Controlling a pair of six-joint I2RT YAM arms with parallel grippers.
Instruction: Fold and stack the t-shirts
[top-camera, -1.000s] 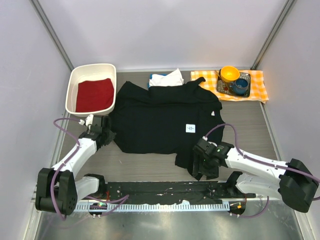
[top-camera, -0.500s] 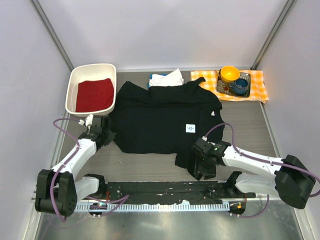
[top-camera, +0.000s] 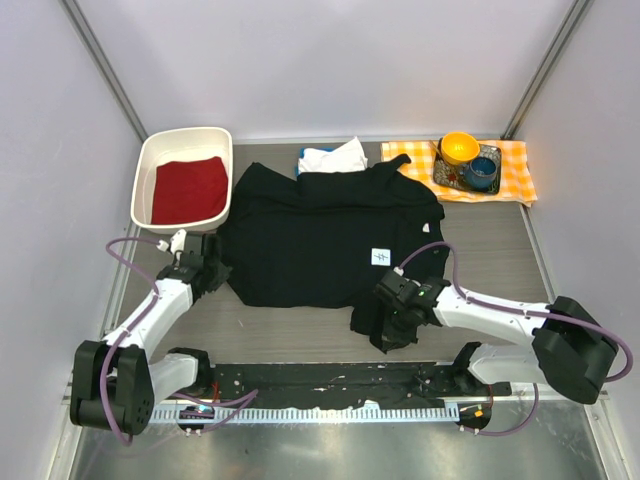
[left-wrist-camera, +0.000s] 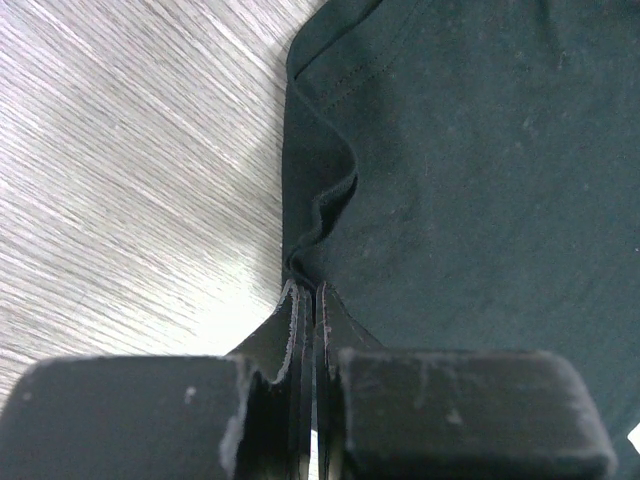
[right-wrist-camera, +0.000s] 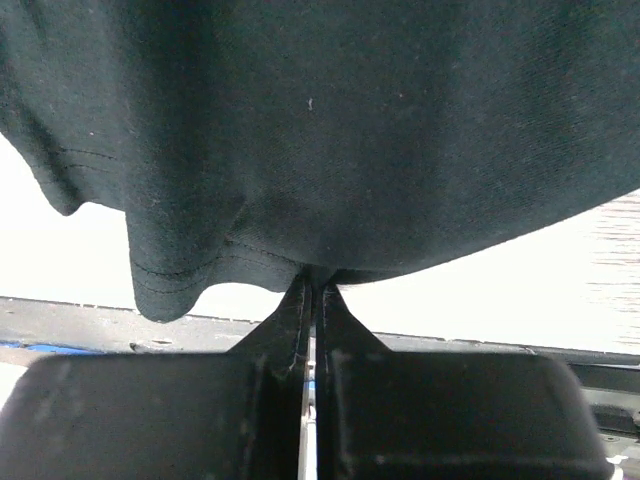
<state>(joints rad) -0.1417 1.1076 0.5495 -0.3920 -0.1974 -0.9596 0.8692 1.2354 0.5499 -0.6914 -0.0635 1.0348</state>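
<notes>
Sprawling black t-shirt (top-camera: 310, 240), lengthwise left-right (probably)

Overhead camera looks down from high over the near edge, whole bench (top-camera: 500, 250) in frame. Both wrist cameras are in tight and low, on opposite edges of the same black t-shirt (top-camera: 320, 240).

How much of the black t-shirt (right-wrist-camera: 330, 130) sits between the right fingers (right-wrist-camera: 297, 305) is hidden, and the cloth runs off the frame above them. Beyond those fingers the bench (right-wrist-camera: 480, 265) glares blank white. Farther out, the blue t-shirt (top-camera: 300, 152) shows only a sliver under the white t-shirt (top-camera: 330, 158); the print on the label (top-camera: 380, 257) is too small to read.
</notes>
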